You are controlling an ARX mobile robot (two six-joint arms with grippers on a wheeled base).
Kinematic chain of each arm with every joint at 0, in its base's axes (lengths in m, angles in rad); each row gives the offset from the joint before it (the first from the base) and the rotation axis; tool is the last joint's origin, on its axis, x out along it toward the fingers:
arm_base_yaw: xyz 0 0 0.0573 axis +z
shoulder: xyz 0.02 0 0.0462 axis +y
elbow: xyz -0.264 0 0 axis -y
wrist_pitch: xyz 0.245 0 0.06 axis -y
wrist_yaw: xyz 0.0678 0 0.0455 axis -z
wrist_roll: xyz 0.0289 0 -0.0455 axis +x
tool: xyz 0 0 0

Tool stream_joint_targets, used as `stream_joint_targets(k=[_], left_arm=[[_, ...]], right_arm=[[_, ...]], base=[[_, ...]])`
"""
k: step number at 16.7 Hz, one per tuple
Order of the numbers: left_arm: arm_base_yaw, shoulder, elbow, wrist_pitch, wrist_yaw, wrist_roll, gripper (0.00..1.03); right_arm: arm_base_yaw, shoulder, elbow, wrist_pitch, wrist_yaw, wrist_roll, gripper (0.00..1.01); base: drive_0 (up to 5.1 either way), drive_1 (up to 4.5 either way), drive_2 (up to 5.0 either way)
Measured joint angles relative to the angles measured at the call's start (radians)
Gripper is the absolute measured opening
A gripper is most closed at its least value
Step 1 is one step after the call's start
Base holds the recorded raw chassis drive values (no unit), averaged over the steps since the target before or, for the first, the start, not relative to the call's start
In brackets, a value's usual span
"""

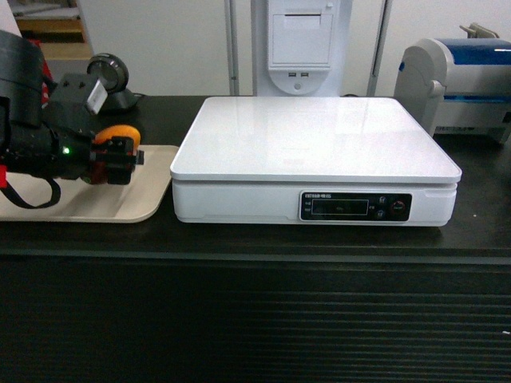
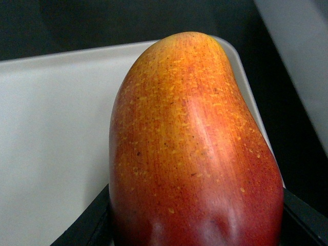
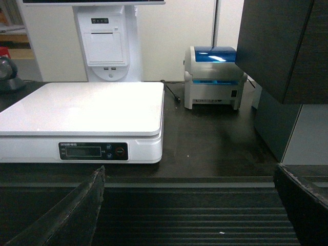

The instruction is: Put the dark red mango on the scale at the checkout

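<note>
The mango (image 2: 195, 154), firm and slick-skinned, sits clamped at its fat end in our left gripper (image 1: 120, 159), beside the scale (image 1: 315, 152).

We see the scale (image 1: 315, 148) top bare and open from above; the beige tray (image 1: 120, 203) lies to its left with a gap between, the printer (image 1: 467, 84) stands right

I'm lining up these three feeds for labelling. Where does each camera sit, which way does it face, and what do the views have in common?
Head: on the robot, facing the checkout and scale; left gripper shows over the beige tray.
Left wrist: on the left arm, pointing down at the dark red mango between its fingers.
Right wrist: low before the counter, facing the scale; open fingers at the bottom.
Shared: scale and printer appear in head and right wrist.
</note>
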Motion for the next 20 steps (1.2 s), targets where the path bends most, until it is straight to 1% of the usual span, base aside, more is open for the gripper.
stream_joint_targets(k=[1, 2, 3, 6, 8, 10, 12, 14, 16, 17, 20], left_arm=[[-0.015, -0.07, -0.066, 0.034, -0.02, 0.019, 0.65], [-0.038, -0.156, -0.15, 0.077, -0.021, 0.027, 0.65], [-0.069, -0.242, -0.238, 0.106, -0.033, 0.043, 0.65], [-0.15, -0.445, -0.433, 0.126, -0.044, 0.068, 0.65], [-0.167, -0.531, -0.475, 0.133, -0.053, 0.076, 0.65], [-0.175, -0.538, -0.472, 0.134, -0.051, 0.077, 0.65], [-0.19, -0.49, -0.426, 0.123, -0.04, 0.077, 0.65], [-0.224, -0.388, -0.252, 0.079, -0.011, 0.094, 0.65], [-0.238, -0.321, -0.153, 0.044, -0.003, 0.098, 0.65], [-0.245, -0.277, -0.094, 0.023, 0.01, 0.101, 0.65], [-0.276, -0.147, 0.085, -0.051, 0.014, 0.101, 0.65]], right_arm=[[0.0, 0.0, 0.0, 0.0, 0.0, 0.0, 0.98], [0.0, 0.0, 0.0, 0.0, 0.0, 0.0, 0.98], [0.0, 0.0, 0.0, 0.0, 0.0, 0.0, 0.98], [0.0, 0.0, 0.0, 0.0, 0.0, 0.0, 0.98], [0.0, 0.0, 0.0, 0.0, 0.0, 0.0, 0.98], [0.0, 0.0, 0.0, 0.0, 0.0, 0.0, 0.98], [0.0, 0.0, 0.0, 0.0, 0.0, 0.0, 0.98], [0.0, 0.0, 0.0, 0.0, 0.0, 0.0, 0.98], [0.0, 0.0, 0.0, 0.0, 0.0, 0.0, 0.98], [0.0, 0.0, 0.0, 0.0, 0.0, 0.0, 0.98], [0.0, 0.0, 0.0, 0.0, 0.0, 0.0, 0.98]], base=[[0.0, 0.0, 0.0], [0.0, 0.0, 0.0], [0.0, 0.0, 0.0], [0.0, 0.0, 0.0], [0.0, 0.0, 0.0], [0.0, 0.0, 0.0], [0.0, 0.0, 0.0], [0.0, 0.0, 0.0], [0.0, 0.0, 0.0], [0.0, 0.0, 0.0], [0.0, 0.0, 0.0]])
